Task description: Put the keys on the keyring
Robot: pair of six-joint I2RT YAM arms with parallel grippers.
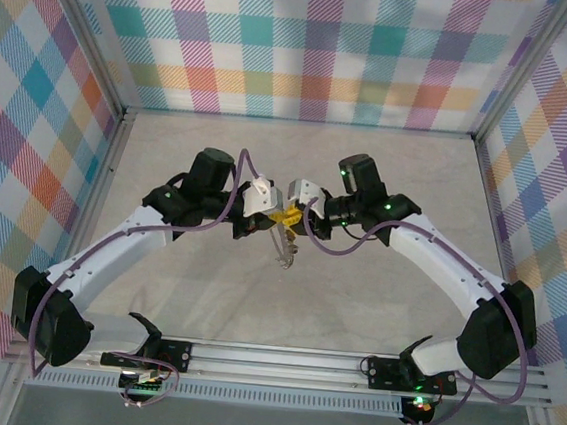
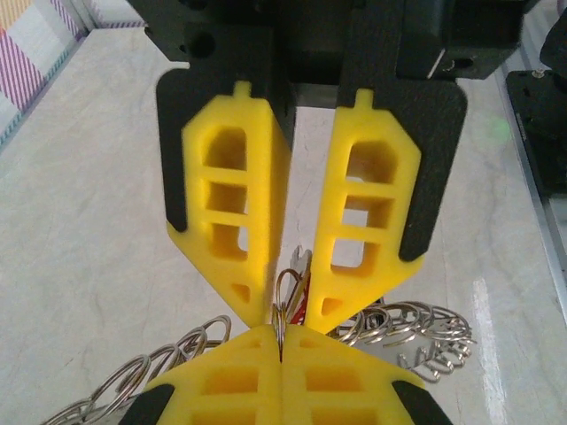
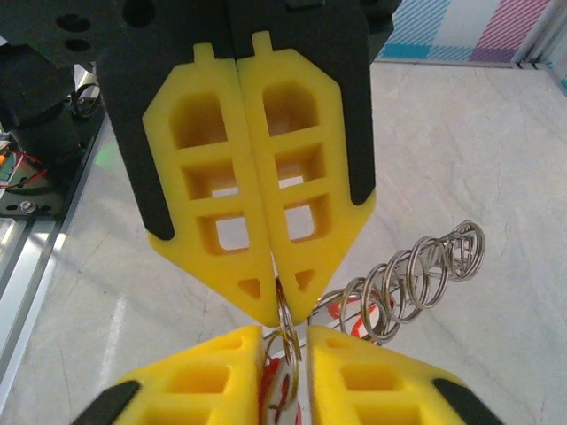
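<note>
Centrally, left tool facing right tool, walls distant

Left tool facing right tool, tabletop open

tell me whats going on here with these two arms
Two robot arms meet tip to tip above the pale table. The left gripper is shut on a thin grey metal ring. The right gripper has its yellow foam fingers slightly apart around the same ring. A string of small silvery wire loops and what looks like a red plastic tag trail off just beside them.
</note>
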